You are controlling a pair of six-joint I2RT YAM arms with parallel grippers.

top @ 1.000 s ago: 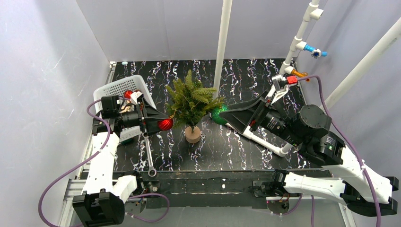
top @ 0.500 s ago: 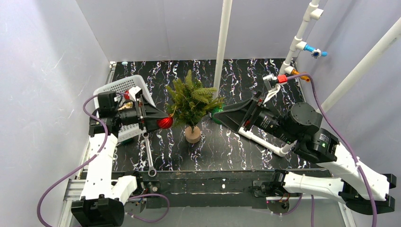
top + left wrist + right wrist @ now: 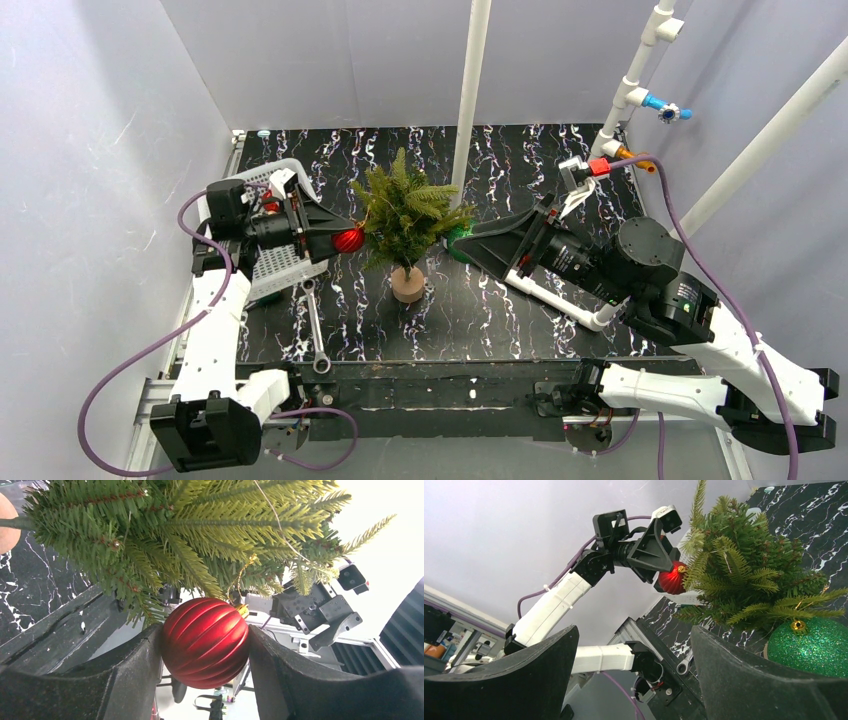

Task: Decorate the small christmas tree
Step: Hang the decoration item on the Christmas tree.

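The small christmas tree (image 3: 405,215) stands upright on its tan base near the middle of the bench (image 3: 480,300). The left gripper (image 3: 338,240) is clamped on a red ribbed bauble (image 3: 205,642) and points toward the right edge. The bauble's gold cap and loop sit right at the tree's left branches. Hooking the loop probably needs only a short push rightward. The right gripper (image 3: 634,645) gapes wide and holds nothing, beside a green glitter bauble (image 3: 806,647) at the tree's right side. No writing is readable.

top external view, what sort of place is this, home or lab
Probably a robot lab cell, not a home: plain pale walls box in a black marbled table, white pipe framing stands over it, and the left arm and right arm are bolted at its near edge.
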